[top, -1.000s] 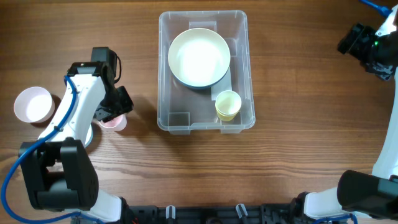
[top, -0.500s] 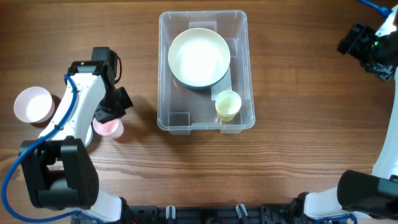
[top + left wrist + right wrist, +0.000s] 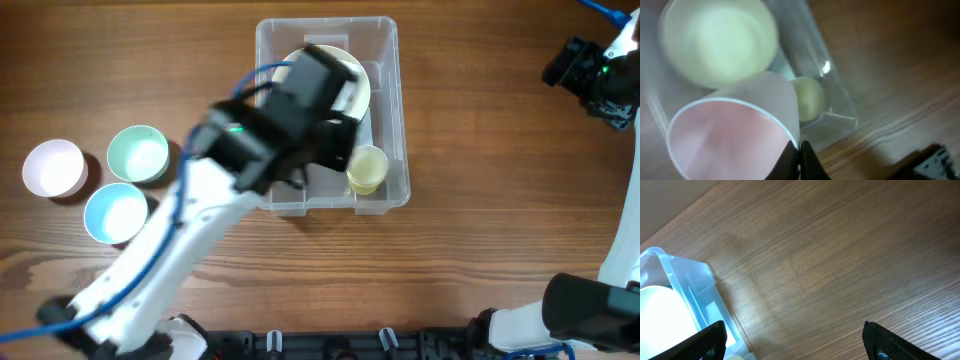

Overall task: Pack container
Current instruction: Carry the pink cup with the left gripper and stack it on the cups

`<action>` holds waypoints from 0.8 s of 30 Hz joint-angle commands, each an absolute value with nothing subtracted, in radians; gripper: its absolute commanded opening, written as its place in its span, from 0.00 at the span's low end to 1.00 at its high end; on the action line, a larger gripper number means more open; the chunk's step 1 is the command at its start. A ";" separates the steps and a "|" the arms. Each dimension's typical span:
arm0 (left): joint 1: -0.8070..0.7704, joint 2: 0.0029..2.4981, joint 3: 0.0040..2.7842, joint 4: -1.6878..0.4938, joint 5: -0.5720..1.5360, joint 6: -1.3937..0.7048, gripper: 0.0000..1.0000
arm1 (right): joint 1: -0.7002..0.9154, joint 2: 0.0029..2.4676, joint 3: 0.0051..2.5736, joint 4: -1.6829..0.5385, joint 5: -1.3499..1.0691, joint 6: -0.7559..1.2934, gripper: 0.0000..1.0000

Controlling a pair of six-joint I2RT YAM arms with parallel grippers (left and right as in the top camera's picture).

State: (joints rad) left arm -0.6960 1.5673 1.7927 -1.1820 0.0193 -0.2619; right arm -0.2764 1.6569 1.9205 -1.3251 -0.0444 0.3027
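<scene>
The clear plastic container (image 3: 400, 120) stands at the table's middle, holding a white bowl (image 3: 364, 95) and a yellow cup (image 3: 367, 168). My left arm reaches over it, blurred. My left gripper (image 3: 800, 150) is shut on the rim of a pink cup (image 3: 730, 140) and holds it above the container's near end. The white bowl (image 3: 720, 40), the yellow cup (image 3: 809, 97) and the container wall (image 3: 810, 45) lie below it. The pink cup is hidden under the arm in the overhead view. My right gripper (image 3: 795, 345) is open and empty, far right (image 3: 590, 75), above bare wood beside the container's corner (image 3: 690, 280).
Three round bowls sit on the left of the table: a pinkish-white one (image 3: 53, 167), a green one (image 3: 137, 154) and a blue one (image 3: 116, 213). The table's front edge with its mounts runs along the bottom.
My left arm has lifted the pink cup off the table at the left and swung right over the container. The green and blue bowls are now uncovered. The right arm has not moved.
</scene>
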 commanded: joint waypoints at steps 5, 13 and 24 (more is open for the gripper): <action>-0.846 1.760 1.794 -1.075 0.037 -0.087 0.04 | -0.273 1.666 1.917 -1.325 -0.053 0.315 0.88; -0.846 1.826 1.794 -1.115 0.036 -0.089 0.47 | -0.273 1.666 1.917 -1.326 -0.053 0.314 0.88; -0.453 1.577 1.794 -1.253 -0.170 -0.303 1.00 | -0.273 1.666 1.917 -1.329 -0.053 0.314 0.88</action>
State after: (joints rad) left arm -0.6857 1.7271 1.7878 -1.2011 -0.1013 -0.2012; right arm -0.2764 1.6569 1.9205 -1.3277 -0.0444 0.3027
